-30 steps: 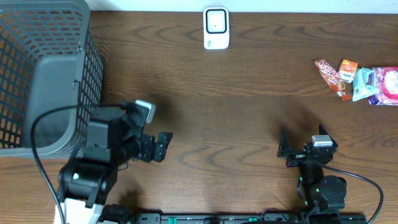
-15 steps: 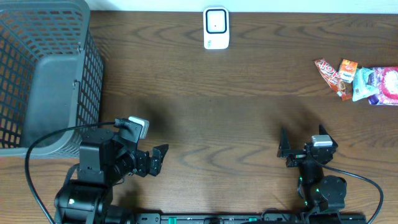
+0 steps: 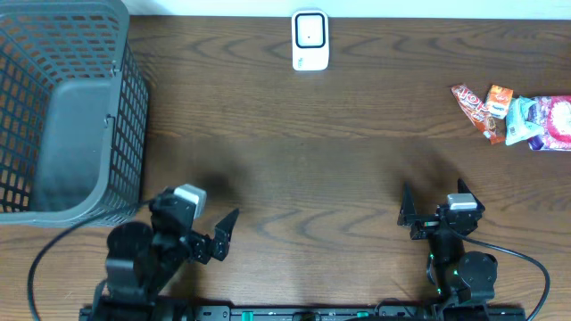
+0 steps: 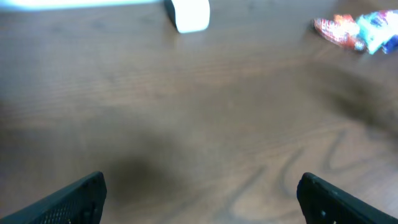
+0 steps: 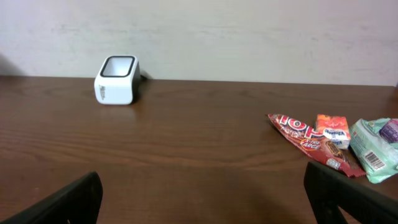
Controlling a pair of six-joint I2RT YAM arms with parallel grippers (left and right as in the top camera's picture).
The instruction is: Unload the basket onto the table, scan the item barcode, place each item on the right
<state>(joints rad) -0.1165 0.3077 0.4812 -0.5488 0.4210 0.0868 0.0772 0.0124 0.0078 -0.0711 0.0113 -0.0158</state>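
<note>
Both the left gripper (image 4: 200,202) and the right gripper (image 5: 205,200) gape fully, holding nothing. Our colourful foil snack packets (image 3: 516,114) lie heaped at the far right of the dark wooden surface (image 3: 339,160), well apart from the white box-shaped scanner (image 3: 310,40); we risk pinching two together.

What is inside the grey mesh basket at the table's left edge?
Through the open top of the basket only its own solid grey floor shows; no item is visible inside. Its left side runs out of the overhead view, so that part cannot be checked.
</note>
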